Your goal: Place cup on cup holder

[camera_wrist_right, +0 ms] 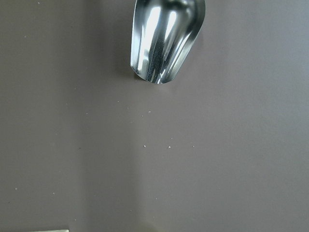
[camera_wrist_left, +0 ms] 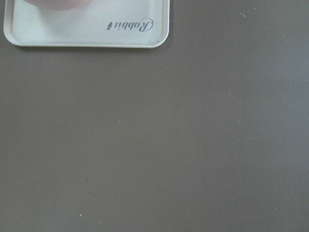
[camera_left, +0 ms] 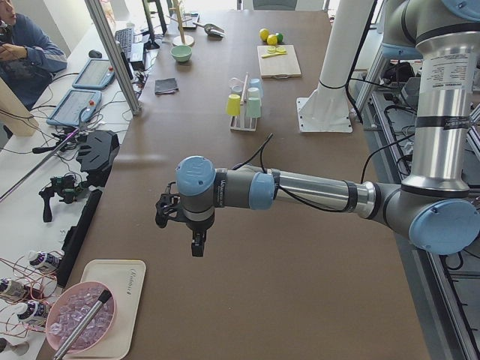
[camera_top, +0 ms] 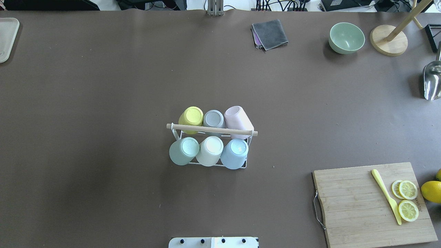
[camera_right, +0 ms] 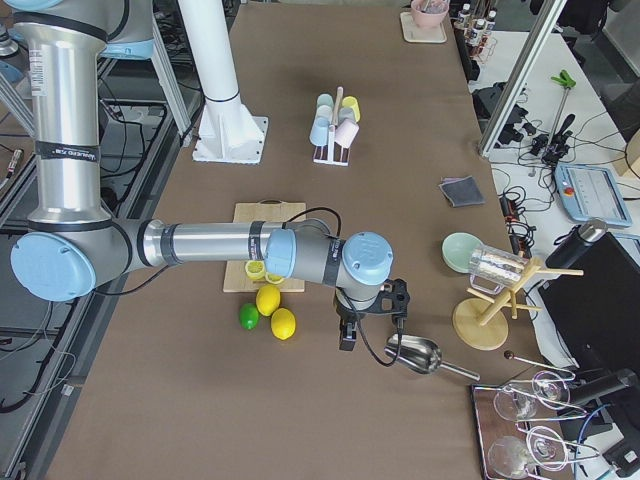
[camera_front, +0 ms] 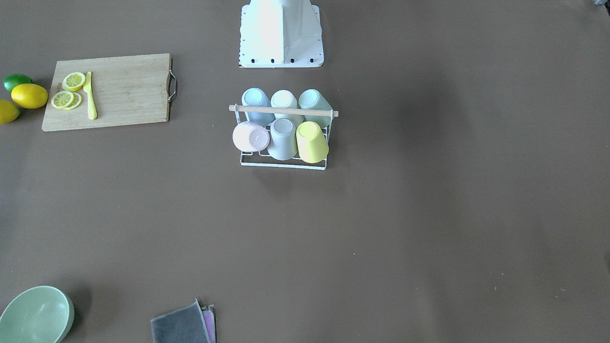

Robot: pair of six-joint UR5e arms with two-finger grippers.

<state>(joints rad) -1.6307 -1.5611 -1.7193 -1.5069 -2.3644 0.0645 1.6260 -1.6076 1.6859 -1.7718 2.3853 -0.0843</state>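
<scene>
The cup holder (camera_top: 212, 130), a white wire rack with a wooden rod across its top, stands at the table's middle; it also shows in the front-facing view (camera_front: 283, 111). Several cups sit upside down on its prongs: yellow (camera_top: 191, 117), grey (camera_top: 213, 119), pink (camera_top: 237, 117), green (camera_top: 184, 150), white (camera_top: 211, 150) and blue (camera_top: 235, 152). My left gripper (camera_left: 196, 244) hangs over the table's left end, far from the rack, near a white tray. My right gripper (camera_right: 347, 335) hangs over the right end beside a metal scoop. I cannot tell whether either is open or shut.
A wooden cutting board (camera_top: 358, 206) with lemon slices and a yellow knife lies at the right. A green bowl (camera_top: 346, 37), grey cloth (camera_top: 270, 33), metal scoop (camera_top: 432, 81) and wooden stand (camera_top: 388, 39) sit at the far right. A white tray (camera_top: 7, 38) is far left.
</scene>
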